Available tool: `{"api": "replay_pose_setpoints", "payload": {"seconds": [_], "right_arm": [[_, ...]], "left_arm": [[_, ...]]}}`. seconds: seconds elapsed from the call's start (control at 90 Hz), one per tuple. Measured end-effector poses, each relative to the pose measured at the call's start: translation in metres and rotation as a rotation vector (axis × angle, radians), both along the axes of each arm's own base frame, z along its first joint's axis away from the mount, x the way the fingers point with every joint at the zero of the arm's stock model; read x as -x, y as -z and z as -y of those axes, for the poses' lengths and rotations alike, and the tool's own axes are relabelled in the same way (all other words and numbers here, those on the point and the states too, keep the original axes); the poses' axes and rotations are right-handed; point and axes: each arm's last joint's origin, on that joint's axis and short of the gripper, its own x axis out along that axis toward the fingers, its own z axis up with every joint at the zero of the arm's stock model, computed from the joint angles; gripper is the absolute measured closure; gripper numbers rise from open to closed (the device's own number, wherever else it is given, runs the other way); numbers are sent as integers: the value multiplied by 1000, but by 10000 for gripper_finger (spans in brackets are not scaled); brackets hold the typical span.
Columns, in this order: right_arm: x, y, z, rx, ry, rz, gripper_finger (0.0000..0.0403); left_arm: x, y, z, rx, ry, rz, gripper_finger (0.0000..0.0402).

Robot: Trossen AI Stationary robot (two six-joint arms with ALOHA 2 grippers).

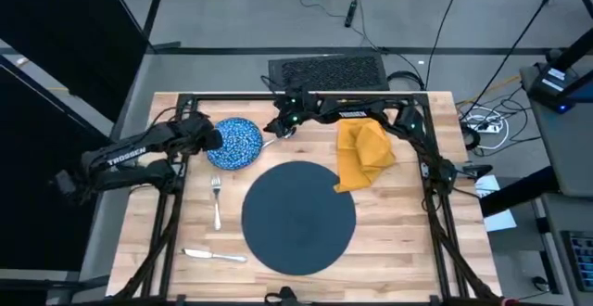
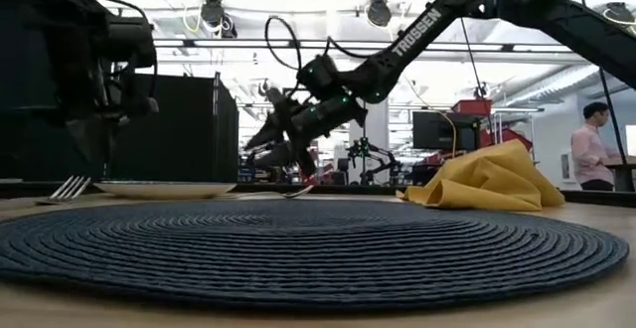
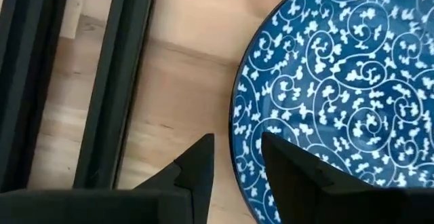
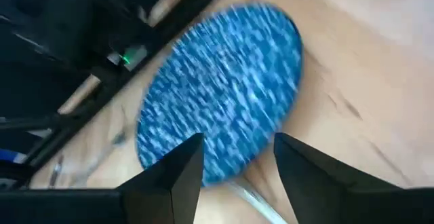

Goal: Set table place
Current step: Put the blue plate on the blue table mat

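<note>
Nearest the front edge of the table (image 1: 139, 241) lies the knife (image 1: 215, 255), w/ the fork (image 1: 216, 199) just beyond it – both left of the big dark round mat (image 1: 298, 218), which is woven, not a plate, and sits centre as the base of the setting. Farther back, the blue-and-white dish (image 1: 233, 144) rests flat on the wood beside the mat's far-left edge, not yet moved onto it. The left gripper (image 3: 234, 166) hangs over the dish's rim, fingers parted and holding nothing – prob. lining up to pinch that rim. The right gripper (image 4: 234, 163) reaches in from the dish's other side, also spread and empty; a pale handle, likely the spoon (image 4: 254, 197), lies just below it. The mustard napkin (image 1: 363, 153) sits crumpled at the mat's far-right edge, unfolded so far.
</note>
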Motion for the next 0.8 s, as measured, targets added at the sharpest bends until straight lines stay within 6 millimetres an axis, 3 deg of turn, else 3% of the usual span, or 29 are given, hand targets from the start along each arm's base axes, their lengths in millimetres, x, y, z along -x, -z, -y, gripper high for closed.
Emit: {"api": "replay_pose_setpoints", "payload": {"seconds": [0.233,0.556,0.8], "right_arm": [[-2,3,-5,37,26,-27,232],[-9,3,-19,148,-15,-56,232],[-31,-13,-75,632,-336,-180,232]], "left_arm": [[-7,12,-6,54,30,-72,292],[-21,24,-15,88,93,-47,292],[-21,26,-16,93,117,-62,292]]}}
